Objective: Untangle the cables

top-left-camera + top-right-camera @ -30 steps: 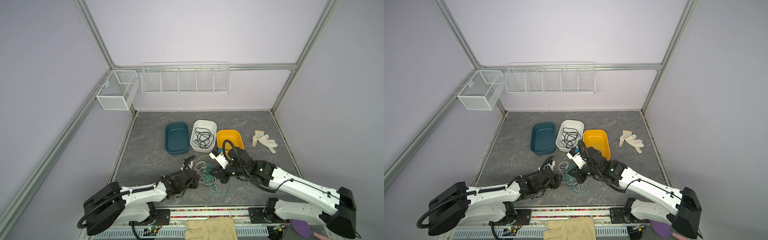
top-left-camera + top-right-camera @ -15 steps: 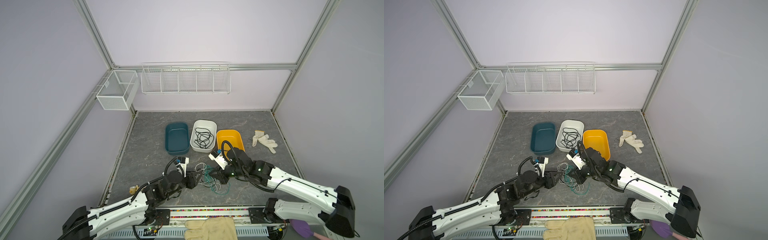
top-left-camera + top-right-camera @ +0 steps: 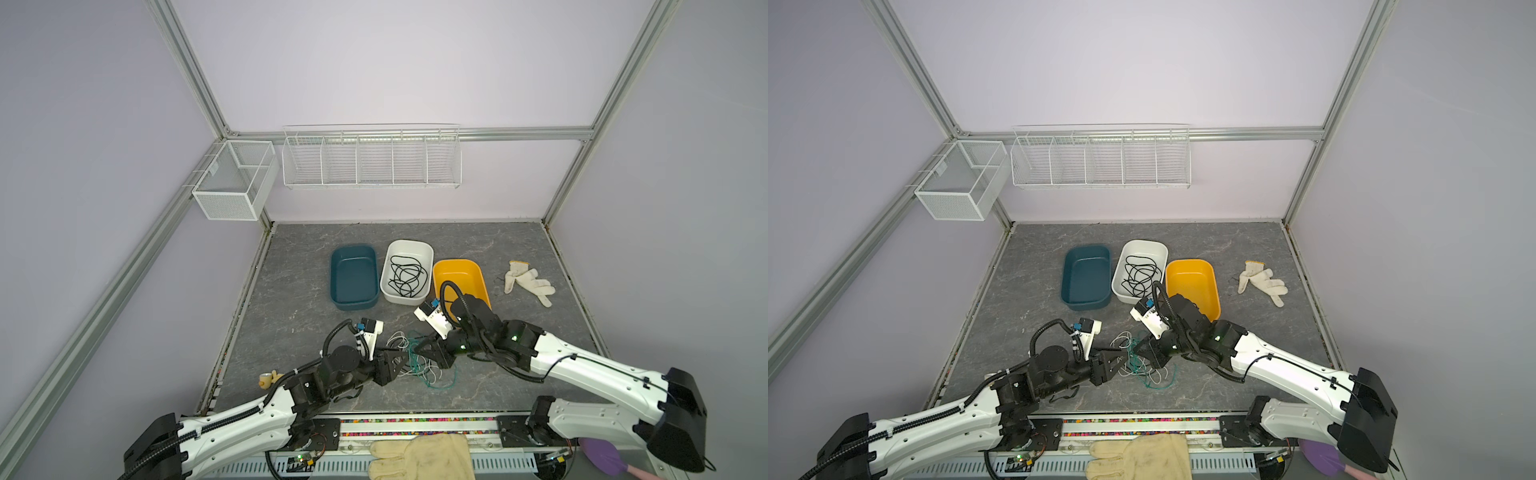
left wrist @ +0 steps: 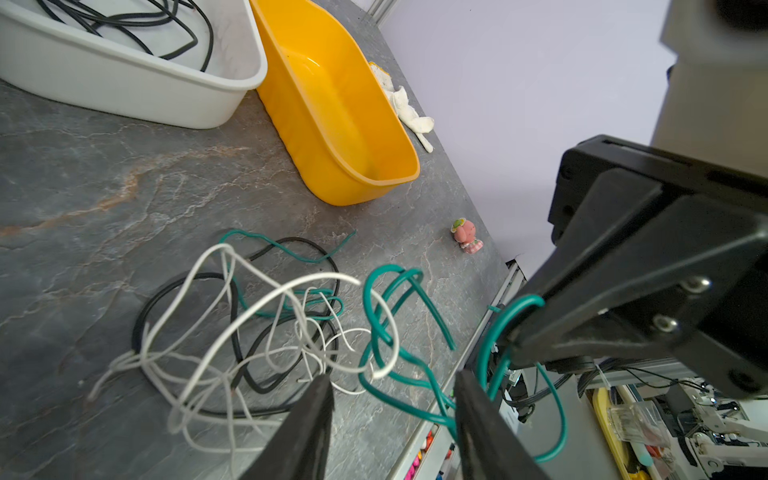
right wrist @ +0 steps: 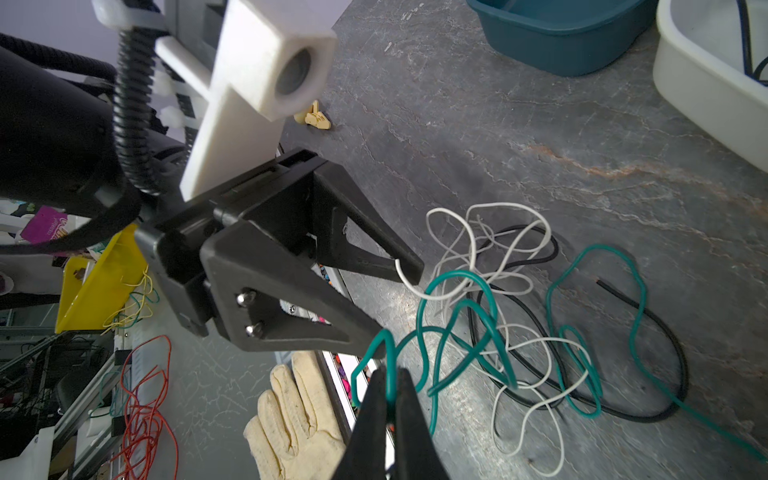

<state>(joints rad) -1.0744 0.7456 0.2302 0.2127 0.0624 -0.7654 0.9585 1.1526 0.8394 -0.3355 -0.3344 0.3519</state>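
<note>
Tabletop (image 3: 291, 291): cables (image 3: 415, 368) tangled near front edge; right gripper (image 5: 390, 376) clamps teal cable (image 5: 457, 280), left gripper (image 4: 394, 374) apart.

No text, label, brand or number reads clearly in any view. Left edge of the right wrist view: purple packet (image 5: 46, 224) with pale print, too blurred to make out. Upper left of both top views: small tag (image 3: 214, 169) on the mesh basket (image 3: 224, 204), too small to tell any marking.
</note>
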